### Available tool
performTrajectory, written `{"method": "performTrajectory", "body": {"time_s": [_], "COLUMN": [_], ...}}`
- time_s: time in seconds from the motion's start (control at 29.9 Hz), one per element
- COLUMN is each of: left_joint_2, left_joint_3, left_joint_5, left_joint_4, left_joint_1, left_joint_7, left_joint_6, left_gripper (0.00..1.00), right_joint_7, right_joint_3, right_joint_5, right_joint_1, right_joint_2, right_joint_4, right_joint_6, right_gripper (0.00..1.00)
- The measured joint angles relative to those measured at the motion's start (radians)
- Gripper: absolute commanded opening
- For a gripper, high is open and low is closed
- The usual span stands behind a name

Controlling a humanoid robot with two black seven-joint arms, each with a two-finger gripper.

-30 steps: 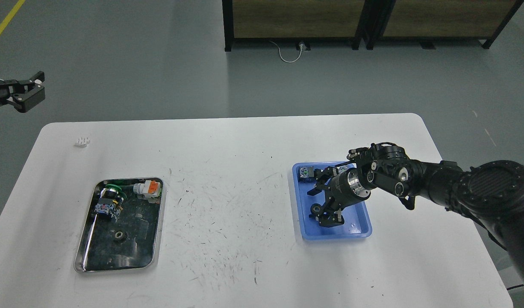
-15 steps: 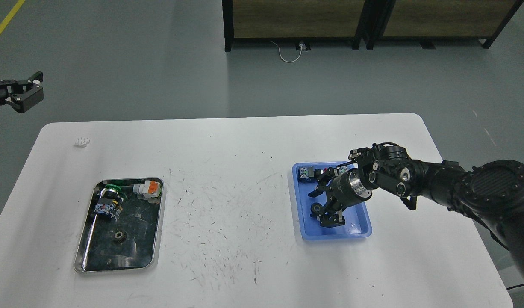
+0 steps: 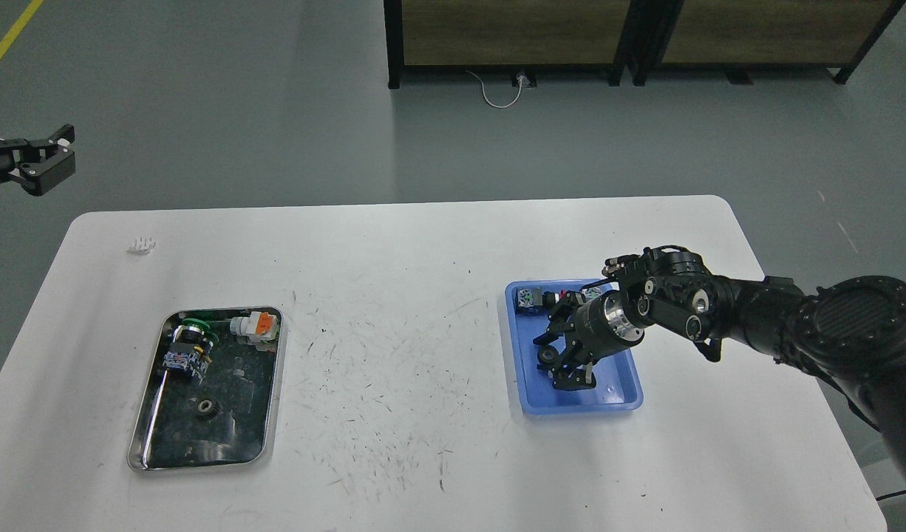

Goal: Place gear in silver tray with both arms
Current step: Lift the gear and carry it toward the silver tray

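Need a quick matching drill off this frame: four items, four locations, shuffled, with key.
Items:
1. small dark gear
2. right pincer
3. left pincer
4. small white plastic piece

Places:
A. bare white tabletop, far left corner
B. in the shiny silver metal tray
C. off the table, over the grey floor
D. over the blue plastic tray

Pairs: 1-B, 2-D, 3-C, 4-A

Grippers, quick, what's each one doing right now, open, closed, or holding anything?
Left gripper: off the table at the far left, nothing visibly held; open.
Right gripper: down in the blue tray; cannot tell if closed on anything.
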Motion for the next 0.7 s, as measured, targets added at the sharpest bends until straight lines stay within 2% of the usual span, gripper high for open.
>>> {"method": "performTrajectory", "body": {"time_s": [0.33,0.7], "left_joint_2": [0.0,0.0], "left_joint_3": [0.001,0.001], "left_joint_5": [0.0,-0.001], "left_joint_4": [0.0,0.0], "left_joint_1": [0.001,0.003], "left_joint_7": [0.001,0.002], "left_joint_6": [0.001,0.003], "left_gripper": [0.98,0.98], "right_joint_7": [0.003,0.011], "right_joint_3": [0.014,0.044], "right_joint_5": [0.001,0.017], "right_joint_1": [0.028,0.129], "right_joint_2": [-0.032,-0.075], "right_joint_4": [0.018,0.11], "right_joint_6": [0.0,0.0], "right_gripper": [0.34,0.34]}}
